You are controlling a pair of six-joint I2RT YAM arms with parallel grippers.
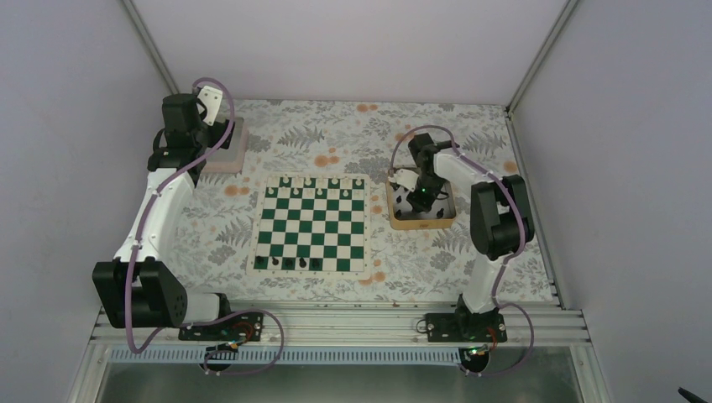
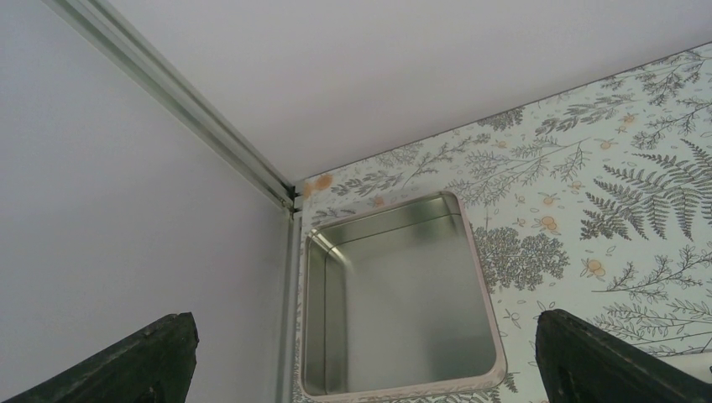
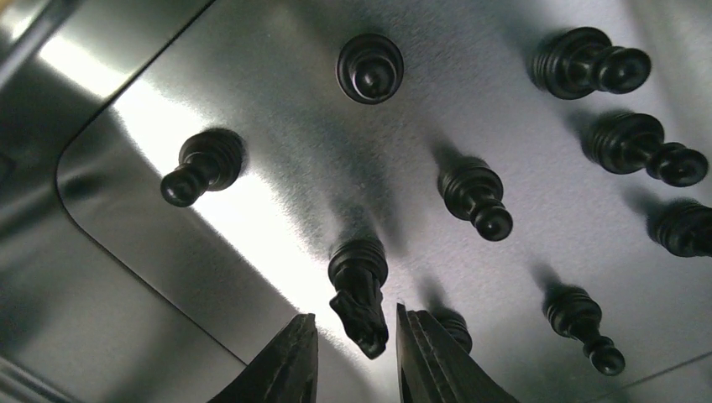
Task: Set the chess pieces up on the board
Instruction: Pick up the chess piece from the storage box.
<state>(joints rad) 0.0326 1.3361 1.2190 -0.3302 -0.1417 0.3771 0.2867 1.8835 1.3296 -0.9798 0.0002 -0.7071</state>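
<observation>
The black knight (image 3: 359,294) stands among several black chess pieces (image 3: 474,195) on the floor of the gold-rimmed metal tray (image 1: 420,223). My right gripper (image 3: 357,353) reaches into that tray with its fingers (image 3: 285,361) either side of the knight's head. A gap shows on both sides, so it is open and narrowly set. The green and white board (image 1: 312,220) lies mid-table, with five black pieces (image 1: 288,263) on its near row. My left gripper (image 2: 365,353) hangs wide open and empty over the pale square tray (image 2: 483,285) at the back left.
Small white pieces (image 1: 319,181) line the board's far row. The pale tray sits tight against the left wall and its metal rail (image 2: 285,252). Another black piece (image 3: 453,323) stands just behind my right finger. The gold tray's curved wall (image 3: 101,243) is close on the left.
</observation>
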